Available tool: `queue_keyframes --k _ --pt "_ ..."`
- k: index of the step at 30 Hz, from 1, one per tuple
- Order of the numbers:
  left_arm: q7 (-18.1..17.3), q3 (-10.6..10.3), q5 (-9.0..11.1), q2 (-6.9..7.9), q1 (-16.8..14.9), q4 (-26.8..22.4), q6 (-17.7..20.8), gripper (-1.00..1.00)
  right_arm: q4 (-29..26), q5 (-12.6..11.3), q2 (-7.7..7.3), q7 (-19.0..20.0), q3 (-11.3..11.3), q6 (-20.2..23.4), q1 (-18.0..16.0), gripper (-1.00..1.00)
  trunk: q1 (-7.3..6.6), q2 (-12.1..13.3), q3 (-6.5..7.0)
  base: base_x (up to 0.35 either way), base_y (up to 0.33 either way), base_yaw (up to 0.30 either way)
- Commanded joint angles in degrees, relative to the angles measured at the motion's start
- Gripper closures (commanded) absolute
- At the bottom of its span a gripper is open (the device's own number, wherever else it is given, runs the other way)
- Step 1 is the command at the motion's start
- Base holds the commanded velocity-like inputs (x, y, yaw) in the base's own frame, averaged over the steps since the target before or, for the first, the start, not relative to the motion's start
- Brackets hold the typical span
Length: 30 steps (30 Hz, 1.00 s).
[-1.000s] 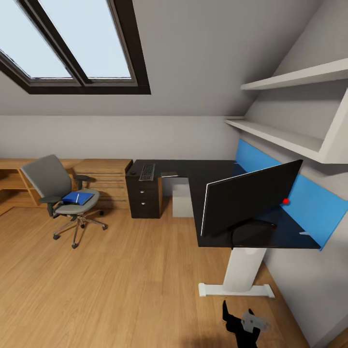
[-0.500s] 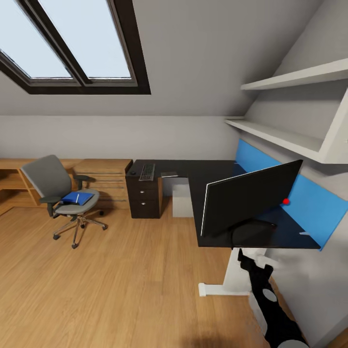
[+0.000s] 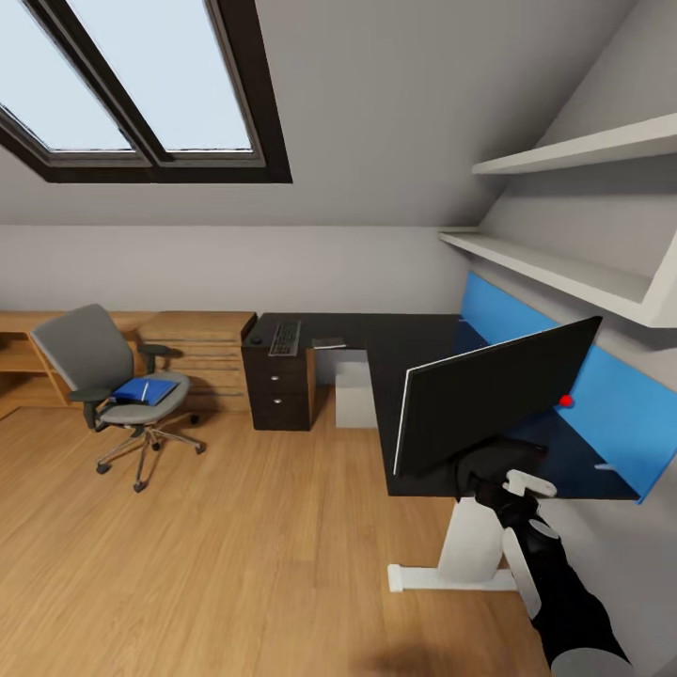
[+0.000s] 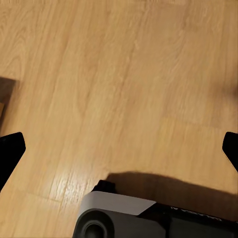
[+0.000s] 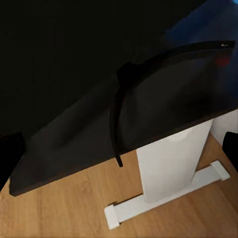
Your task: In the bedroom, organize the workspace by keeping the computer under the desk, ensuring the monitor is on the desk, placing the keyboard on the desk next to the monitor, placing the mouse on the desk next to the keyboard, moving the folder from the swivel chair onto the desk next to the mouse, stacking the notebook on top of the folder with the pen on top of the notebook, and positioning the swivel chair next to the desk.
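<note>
The black monitor (image 3: 489, 395) stands on the near end of the black desk (image 3: 414, 338). My right gripper (image 3: 481, 487) is open at the desk's front edge, just below the monitor's curved base (image 5: 163, 59). The keyboard (image 3: 286, 337), the mouse (image 3: 256, 338) and the grey notebook (image 3: 329, 342) lie at the desk's far left end. Under the desk stands the computer (image 3: 355, 393). The blue folder (image 3: 144, 389) rests on the swivel chair (image 3: 89, 353), far left. The pen lies on the folder. My left gripper (image 4: 119, 148) is open over bare floor.
The desk's white leg (image 3: 468, 545) and foot stand right beside my right arm. Black drawers (image 3: 279, 385) hold up the desk's left end, with wooden low cabinets (image 3: 197, 343) beyond. White shelves (image 3: 564, 273) hang over the blue back panel (image 3: 611, 414).
My right arm has risen from near the floor to the desk's front edge under the monitor. The camera has shifted slightly; desk, chair and objects stay put.
</note>
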Motion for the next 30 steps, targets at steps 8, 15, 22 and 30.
queue_keyframes --k 8,15,22,30 --pt "0.39 -0.39 0.62 0.10 -0.08 0.02 -0.38 -1.00 0.06 -0.70 0.17 3.03 0.11 0.23 0.00 -1.00 0.06 -0.12 -0.13 0.300 0.000 0.000" --pt "0.39 -0.40 0.56 0.04 -0.08 0.02 -0.38 -1.00 0.21 -0.66 0.18 3.50 0.15 0.17 -0.03 -1.00 0.06 -0.12 -0.13 0.318 0.000 0.000" --pt "0.39 -0.42 0.54 -0.03 -0.08 0.02 -0.38 -1.00 0.46 -0.65 0.23 3.57 0.16 0.16 -0.01 -1.00 0.06 -0.12 -0.13 0.298 0.000 0.000" --pt "0.39 -0.47 0.47 -0.07 -0.08 0.02 -0.38 -1.00 0.57 -0.57 0.27 3.50 0.16 0.14 -0.02 -1.00 0.06 -0.12 -0.13 0.309 0.093 0.000"
